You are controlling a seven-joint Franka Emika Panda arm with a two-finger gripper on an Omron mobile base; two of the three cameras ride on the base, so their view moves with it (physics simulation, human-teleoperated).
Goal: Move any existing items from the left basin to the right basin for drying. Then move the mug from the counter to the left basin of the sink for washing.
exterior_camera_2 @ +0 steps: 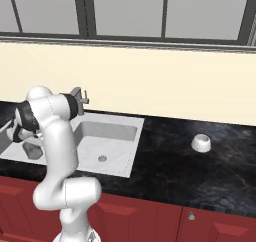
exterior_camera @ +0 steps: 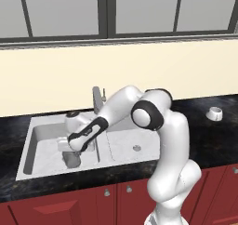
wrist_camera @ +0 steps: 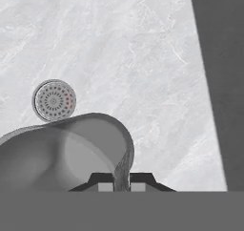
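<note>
Now the gripper (wrist_camera: 121, 183) pinches the dark grey cup's (wrist_camera: 71, 151) rim, low in the hand view, inside the left basin (exterior_camera: 44, 149). Mug (exterior_camera: 214, 113) sits at right on the black counter (exterior_camera: 218, 135), windows (exterior_camera: 139, 10) above.

Even, shadowless, sharp rendered light

A: what's behind it all? 
B: cream wall (exterior_camera: 56, 80) with dark-framed windows (exterior_camera: 107, 15) up top.
A: and lower down?
B: red cabinet fronts (exterior_camera_2: 140, 216) with small round silver knobs (exterior_camera: 107, 192), pretty standard kitchen tbh.
</note>
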